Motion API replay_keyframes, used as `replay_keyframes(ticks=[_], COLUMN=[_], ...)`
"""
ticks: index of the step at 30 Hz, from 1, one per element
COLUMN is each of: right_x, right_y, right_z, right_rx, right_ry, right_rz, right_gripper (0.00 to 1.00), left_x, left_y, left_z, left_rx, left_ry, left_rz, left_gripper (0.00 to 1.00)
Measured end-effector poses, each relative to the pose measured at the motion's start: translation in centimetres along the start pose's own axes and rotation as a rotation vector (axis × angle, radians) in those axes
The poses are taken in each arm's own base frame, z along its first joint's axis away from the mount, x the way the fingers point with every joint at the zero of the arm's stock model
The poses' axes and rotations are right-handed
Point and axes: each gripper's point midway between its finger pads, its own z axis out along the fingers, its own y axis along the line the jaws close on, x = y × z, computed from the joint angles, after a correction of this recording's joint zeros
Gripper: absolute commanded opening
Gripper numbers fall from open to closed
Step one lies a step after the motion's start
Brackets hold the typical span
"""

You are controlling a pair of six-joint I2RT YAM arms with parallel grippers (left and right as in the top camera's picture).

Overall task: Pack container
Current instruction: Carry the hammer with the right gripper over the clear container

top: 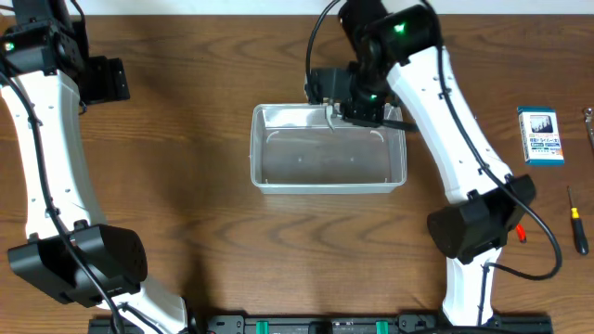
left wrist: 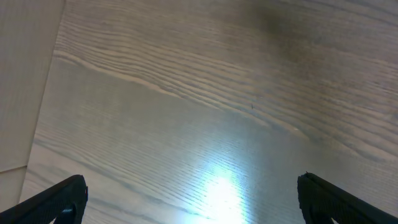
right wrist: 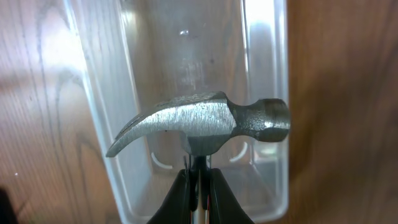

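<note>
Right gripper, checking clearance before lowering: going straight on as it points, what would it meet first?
Probably the floor of the container, hit by the hammer head it holds; depth unclear.

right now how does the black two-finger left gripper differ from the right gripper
The left gripper is wide open and empty; the right gripper is shut on a steel claw hammer. The left hangs over bare wooden table; the right over the clear plastic container. Both are black.

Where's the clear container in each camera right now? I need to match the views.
Overhead: container at table centre, under the right gripper.
Left wrist: not in it; bare table only.
Right wrist: fills the middle, behind the hammer.
Shared landmark: the right gripper, over the container in both.
</note>
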Motion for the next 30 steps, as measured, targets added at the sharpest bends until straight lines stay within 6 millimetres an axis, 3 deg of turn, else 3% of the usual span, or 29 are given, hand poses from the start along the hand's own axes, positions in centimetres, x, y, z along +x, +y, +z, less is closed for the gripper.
replay_keyframes(ticks=[8, 19, 25, 30], right_x=[-0.4, -4.5, -4.6, -4.0], right_y=[0.6, 2.0, 2.4, 2.6], right_z=[3.4, 4.3, 4.9, 6.9], right_rx=[-0.040, -0.012, -0.026, -0.064], right_ry=[0.011, -0.034, -0.030, -0.001], right_rz=[-0.023, -0.126, -0.132, -0.124], right_gripper=[0.01, 0.01, 0.01, 0.01], left_x=[0.0, 0.0, 0.0, 0.0], left_y=[0.0, 0.0, 0.0, 0.0], left_z=[0.0, 0.0, 0.0, 0.0], left_rx=[0.000, 0.000, 0.000, 0.000], left_ry=[0.000, 0.000, 0.000, 0.000], left_rz=[0.000, 0.000, 0.000, 0.000], left_gripper=[0.98, 0.98, 0.98, 0.98])
